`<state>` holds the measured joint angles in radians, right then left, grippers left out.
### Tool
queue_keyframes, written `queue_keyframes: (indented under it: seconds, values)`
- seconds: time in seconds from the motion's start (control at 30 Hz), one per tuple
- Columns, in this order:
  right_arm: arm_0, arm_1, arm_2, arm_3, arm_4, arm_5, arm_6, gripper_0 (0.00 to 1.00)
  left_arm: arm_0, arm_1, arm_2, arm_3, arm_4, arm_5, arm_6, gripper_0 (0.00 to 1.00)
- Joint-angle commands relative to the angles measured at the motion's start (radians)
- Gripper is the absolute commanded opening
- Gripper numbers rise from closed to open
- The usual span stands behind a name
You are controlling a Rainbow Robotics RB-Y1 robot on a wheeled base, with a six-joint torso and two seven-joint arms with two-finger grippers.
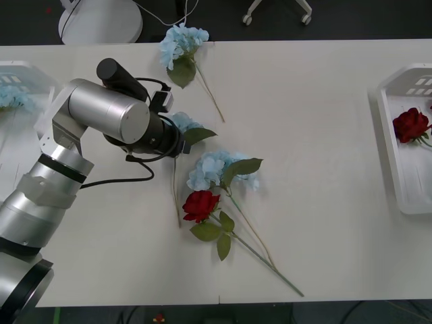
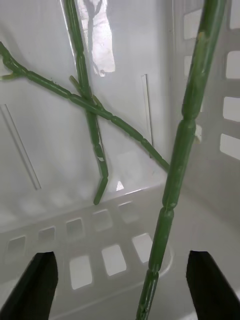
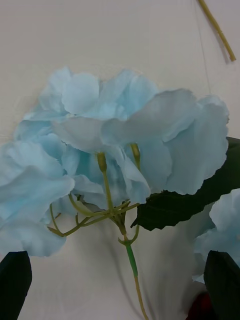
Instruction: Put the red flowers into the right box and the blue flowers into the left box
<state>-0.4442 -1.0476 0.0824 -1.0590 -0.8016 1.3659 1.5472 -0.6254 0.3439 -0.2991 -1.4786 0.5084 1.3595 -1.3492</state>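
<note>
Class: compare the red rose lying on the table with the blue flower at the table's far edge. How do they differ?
The red rose has a tight dark bloom; the far blue flower is a pale, fluffy cluster. The rose lies mid-table beside another blue flower; the far one lies alone. Both lie flat on green, leafy stems.

A white table spans the front view. Beyond the table's far edge lies a dark floor. On that floor, past the table's far left part, sits a round white base; a chair's white castor legs stand farther right.
</note>
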Motion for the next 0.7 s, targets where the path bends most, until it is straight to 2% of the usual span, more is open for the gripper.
queue_keyframes:
  seconds: [0.03, 0.27, 0.37, 0.53, 0.63, 0.67, 0.7]
  values:
    - [-0.031, -0.026, -0.145, 0.001, -0.068, -0.007, 0.020, 1.00, -0.005, -0.074, 0.001, 0.047, -0.073, -0.060, -0.015, 1.00]
    - [-0.033, -0.063, -0.288, -0.116, -0.116, 0.013, 0.186, 1.00, 0.027, -0.111, 0.001, 0.089, -0.114, -0.106, 0.002, 1.00]
    - [-0.033, -0.063, -0.291, -0.214, -0.122, 0.041, 0.254, 1.00, 0.059, -0.115, -0.003, 0.089, -0.117, -0.140, 0.012, 1.00]
    - [-0.031, -0.049, -0.187, -0.430, -0.169, 0.104, 0.300, 1.00, 0.122, -0.117, -0.028, 0.090, -0.126, -0.223, 0.025, 1.00]
    - [-0.031, -0.042, -0.076, -0.553, -0.232, 0.099, 0.280, 1.00, 0.150, -0.117, -0.041, 0.089, -0.134, -0.261, 0.030, 1.00]
    - [-0.031, -0.042, -0.056, -0.576, -0.245, 0.096, 0.264, 1.00, 0.151, -0.117, -0.043, 0.090, -0.136, -0.263, 0.030, 0.93]
    - [-0.031, -0.035, -0.015, -0.615, -0.271, 0.088, 0.229, 1.00, 0.153, -0.117, -0.045, 0.089, -0.140, -0.264, 0.031, 0.81]
